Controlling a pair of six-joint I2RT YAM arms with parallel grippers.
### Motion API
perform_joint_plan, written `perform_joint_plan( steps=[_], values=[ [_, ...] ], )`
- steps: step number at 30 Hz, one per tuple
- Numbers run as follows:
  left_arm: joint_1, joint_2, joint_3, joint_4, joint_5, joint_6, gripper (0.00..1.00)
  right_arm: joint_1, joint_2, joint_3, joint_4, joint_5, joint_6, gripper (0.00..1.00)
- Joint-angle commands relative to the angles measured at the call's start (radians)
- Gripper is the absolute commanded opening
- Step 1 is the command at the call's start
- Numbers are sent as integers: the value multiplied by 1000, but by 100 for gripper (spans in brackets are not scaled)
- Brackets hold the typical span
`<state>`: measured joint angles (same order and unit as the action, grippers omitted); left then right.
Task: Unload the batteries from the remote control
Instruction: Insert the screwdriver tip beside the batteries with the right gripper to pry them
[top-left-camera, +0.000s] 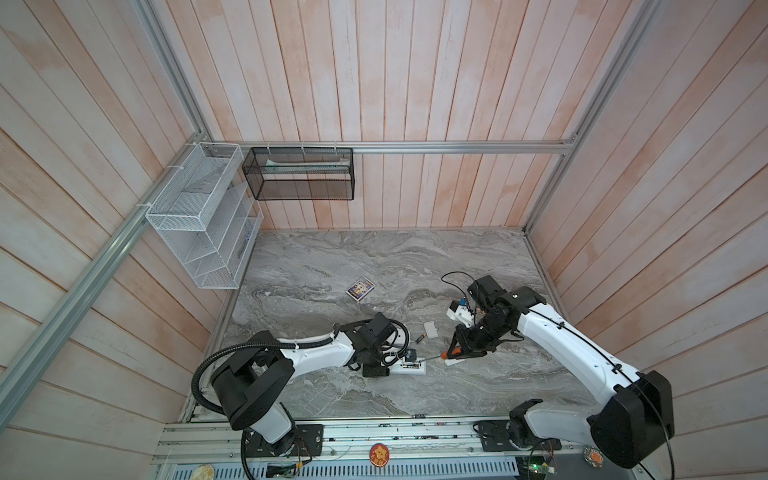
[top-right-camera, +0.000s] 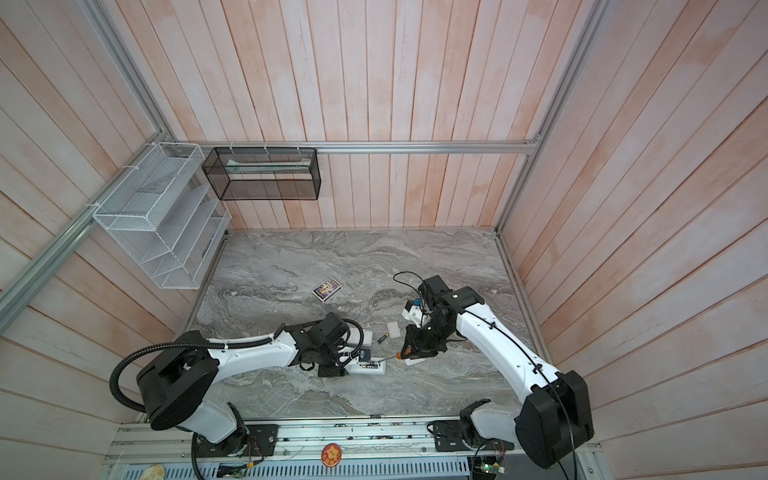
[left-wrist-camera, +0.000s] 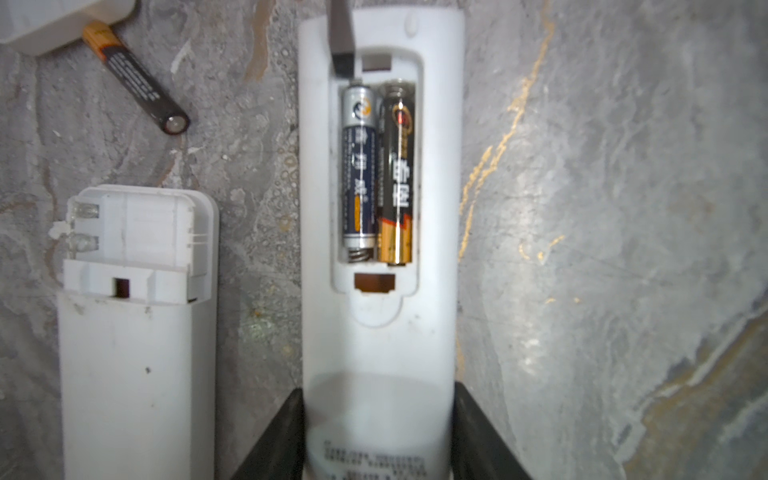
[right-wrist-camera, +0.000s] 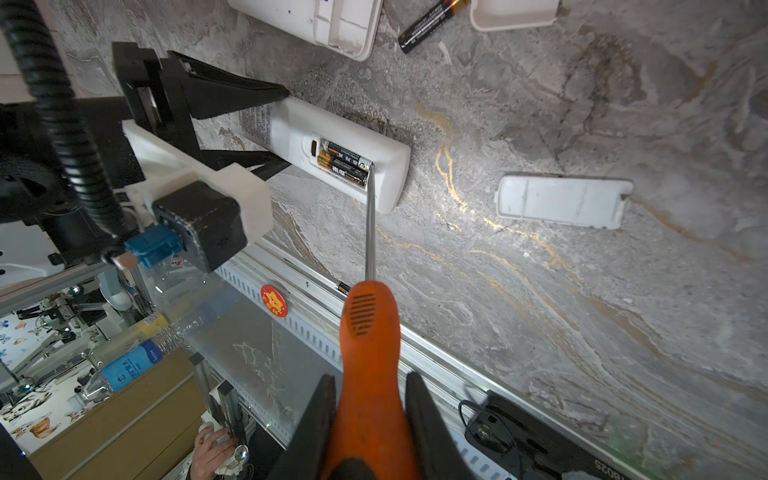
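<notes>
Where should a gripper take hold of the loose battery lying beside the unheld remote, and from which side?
Probably across the middle of the loose battery, from above, jaws square to its length. It lies flat with both long sides free, while its orange end sits by a white cover.

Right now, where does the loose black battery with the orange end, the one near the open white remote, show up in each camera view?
A top view: loose black battery just right of centre, lower half.
A top view: dead centre, lower half.
Left wrist: upper left.
Right wrist: top edge, near centre.
Shared landmark: the white plastic remote with its battery bay open.
</notes>
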<state>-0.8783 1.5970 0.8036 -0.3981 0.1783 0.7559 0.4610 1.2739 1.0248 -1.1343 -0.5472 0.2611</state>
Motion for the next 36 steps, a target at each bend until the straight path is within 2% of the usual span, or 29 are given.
perform_joint_plan(
  steps=[1,36],
  values=[
    [-22,86,-50,-76,-13,12,14,-7,-18,-12,-30,20,-10,3],
    [-24,96,-43,-77,-10,9,12,-4,-7,-54,-1,-10,-6,2]
  ],
)
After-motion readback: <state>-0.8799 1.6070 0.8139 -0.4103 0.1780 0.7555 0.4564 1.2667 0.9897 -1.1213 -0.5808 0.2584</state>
